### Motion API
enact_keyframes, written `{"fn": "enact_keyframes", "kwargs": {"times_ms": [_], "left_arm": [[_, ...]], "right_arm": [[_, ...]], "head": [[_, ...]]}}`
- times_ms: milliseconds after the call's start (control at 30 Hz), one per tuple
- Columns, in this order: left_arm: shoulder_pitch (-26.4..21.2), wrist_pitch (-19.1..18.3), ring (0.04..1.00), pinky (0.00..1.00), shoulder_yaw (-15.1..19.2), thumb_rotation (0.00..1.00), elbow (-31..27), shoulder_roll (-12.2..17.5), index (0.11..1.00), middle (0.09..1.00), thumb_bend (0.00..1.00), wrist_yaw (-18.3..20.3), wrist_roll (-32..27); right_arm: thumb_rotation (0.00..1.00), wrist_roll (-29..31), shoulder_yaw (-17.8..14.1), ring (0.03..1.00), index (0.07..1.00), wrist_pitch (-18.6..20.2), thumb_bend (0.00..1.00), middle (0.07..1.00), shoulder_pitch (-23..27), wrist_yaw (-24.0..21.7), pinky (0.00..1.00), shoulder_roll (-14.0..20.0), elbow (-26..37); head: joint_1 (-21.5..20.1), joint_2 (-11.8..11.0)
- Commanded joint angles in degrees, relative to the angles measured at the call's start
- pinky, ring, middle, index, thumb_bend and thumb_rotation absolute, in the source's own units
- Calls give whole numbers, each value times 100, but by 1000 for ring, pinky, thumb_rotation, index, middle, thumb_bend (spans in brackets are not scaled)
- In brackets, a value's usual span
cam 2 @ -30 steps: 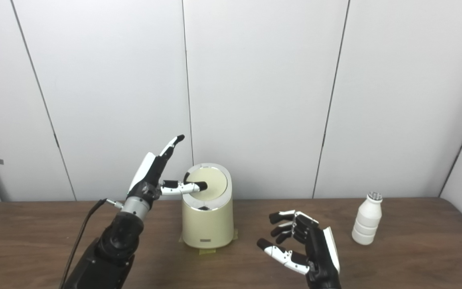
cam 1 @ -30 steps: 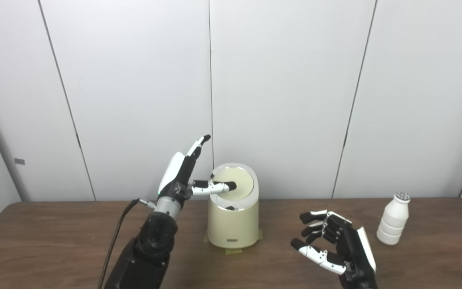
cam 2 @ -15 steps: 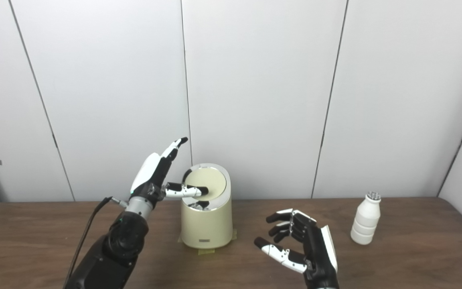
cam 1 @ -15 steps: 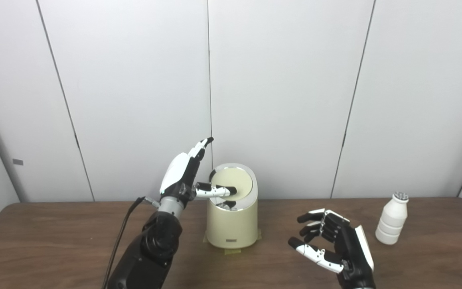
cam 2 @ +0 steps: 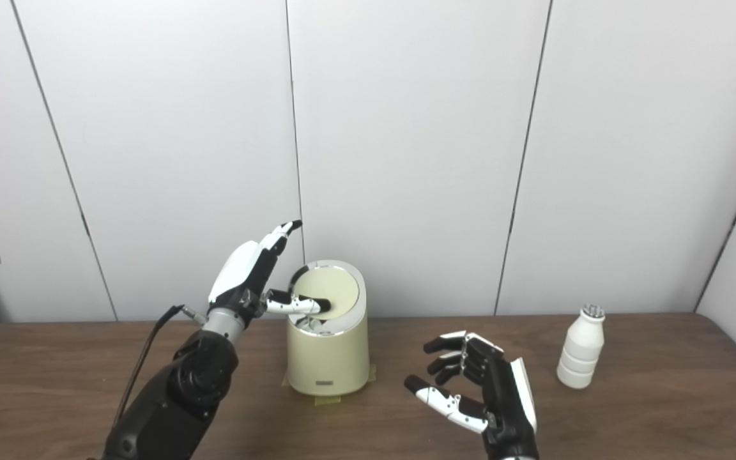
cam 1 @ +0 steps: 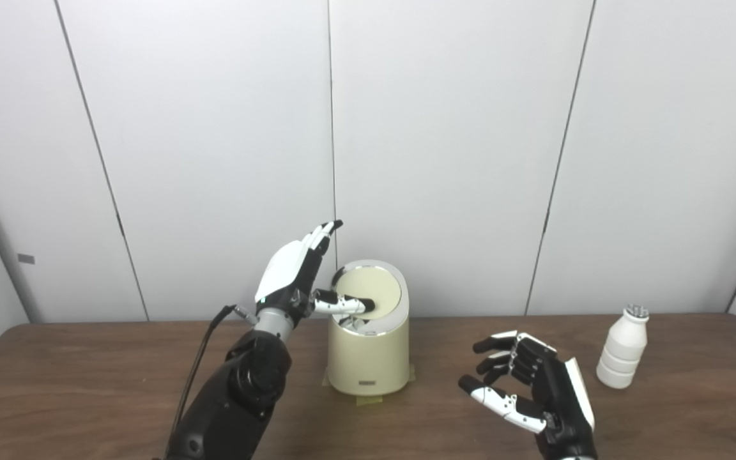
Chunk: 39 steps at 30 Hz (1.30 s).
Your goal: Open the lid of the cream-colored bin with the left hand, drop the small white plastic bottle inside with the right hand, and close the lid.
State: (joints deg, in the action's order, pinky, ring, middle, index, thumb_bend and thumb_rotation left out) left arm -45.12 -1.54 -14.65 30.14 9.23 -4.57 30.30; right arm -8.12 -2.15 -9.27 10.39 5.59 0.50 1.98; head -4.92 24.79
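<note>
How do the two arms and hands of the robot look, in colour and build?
Both arms are glossy black with rounded joints. The left hand has a white shell on its back, black fingers with white segments and dark tips, and a silver metal wrist; a black cable runs beside that arm. The right hand is built the same: black palm, white shell at its edge, black-and-white fingers.

I am seeing everything under bright, even light from overhead; shadows are lying faint on my table (cam 1: 87, 383), the bin's chrome rim (cam 1: 377, 330) is glinting, and edges are looking slightly soft
</note>
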Motion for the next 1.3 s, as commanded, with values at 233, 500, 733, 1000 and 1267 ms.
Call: {"fn": "enact_keyframes", "kwargs": {"times_ms": [233,500,733,1000,1267], "left_arm": [[-347,-515,1000,903,-329,0,-310,289,1000,1000,848,654,238],[-116,-334,981,806,-356,0,-146,298,1000,1000,840,612,150],[-1,-441,999,884,-445,0,-93,330,1000,1000,843,770,164],[47,-301,993,860,-198,32,-326,314,1000,1000,825,409,40],[399,421,937,880,1041,102,-1160,-347,967,944,713,-371,-1164]], "right_arm": [[143,-20,9,477,496,-120,519,607,203,38,372,10,204],[143,-27,-4,479,496,-58,519,616,194,58,372,-6,223],[143,26,-10,478,496,-125,519,626,208,46,370,7,171],[144,28,-7,484,496,-121,519,608,199,39,379,16,167],[145,57,4,471,496,-45,518,560,176,-6,372,52,188]], "head": [[30,53],[39,69],[32,62],[62,53],[111,30]]}}
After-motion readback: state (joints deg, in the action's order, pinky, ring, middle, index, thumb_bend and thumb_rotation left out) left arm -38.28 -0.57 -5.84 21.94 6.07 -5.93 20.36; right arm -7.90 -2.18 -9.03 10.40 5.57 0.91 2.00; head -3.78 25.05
